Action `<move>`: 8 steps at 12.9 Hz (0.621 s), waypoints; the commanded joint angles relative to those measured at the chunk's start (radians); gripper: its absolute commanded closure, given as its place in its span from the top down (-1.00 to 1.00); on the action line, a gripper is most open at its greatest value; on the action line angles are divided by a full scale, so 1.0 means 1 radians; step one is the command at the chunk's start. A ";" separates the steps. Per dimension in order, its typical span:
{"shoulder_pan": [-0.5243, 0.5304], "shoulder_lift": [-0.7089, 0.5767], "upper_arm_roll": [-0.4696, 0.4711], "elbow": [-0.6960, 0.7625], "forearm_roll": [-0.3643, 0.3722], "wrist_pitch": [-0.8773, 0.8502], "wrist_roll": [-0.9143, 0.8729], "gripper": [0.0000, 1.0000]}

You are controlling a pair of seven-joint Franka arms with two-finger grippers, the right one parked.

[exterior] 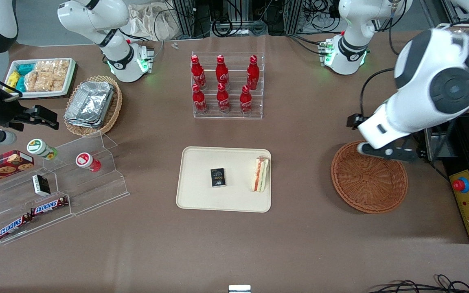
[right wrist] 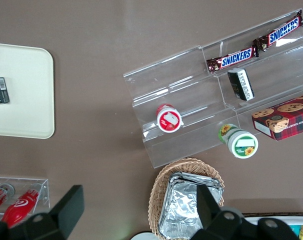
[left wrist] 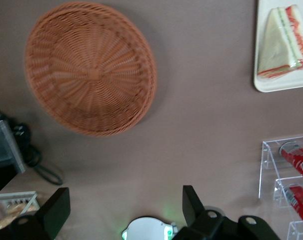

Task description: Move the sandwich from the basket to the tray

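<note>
Cream tray (exterior: pixel 202 199) holds the sandwich (exterior: pixel 260 175) — basket (exterior: pixel 369 179) empty; hand (left wrist: pixel 124 210) above basket, spread wide, holding nothing — placement done.

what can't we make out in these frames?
- Gripper, front view: partly hidden under the working arm above the basket. Wrist view shows its fingers spread, holding nothing.
- Basket rim farthest from the front camera: covered by that arm.
- Sandwich on the tray: filling too small to name.
- Tray, wrist view: only a corner shows, the rest cut off by the edge.
- Black box on the tray: label too small to read.
</note>
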State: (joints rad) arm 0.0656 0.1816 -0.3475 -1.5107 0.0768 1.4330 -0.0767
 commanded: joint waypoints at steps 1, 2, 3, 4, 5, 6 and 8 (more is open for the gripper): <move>0.078 -0.092 -0.007 -0.028 -0.012 -0.028 0.049 0.99; 0.091 -0.102 -0.004 -0.020 -0.008 -0.028 0.042 1.00; 0.118 -0.102 -0.004 0.000 -0.011 -0.028 0.034 1.00; 0.138 -0.100 -0.004 0.030 -0.014 -0.028 0.032 1.00; 0.143 -0.100 -0.002 0.046 -0.012 -0.028 0.026 1.00; 0.143 -0.102 0.005 0.049 -0.012 -0.026 0.014 1.00; 0.142 -0.102 0.010 0.052 -0.011 -0.016 -0.056 1.00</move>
State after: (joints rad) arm 0.2032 0.0838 -0.3332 -1.4699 0.0765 1.4165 -0.0775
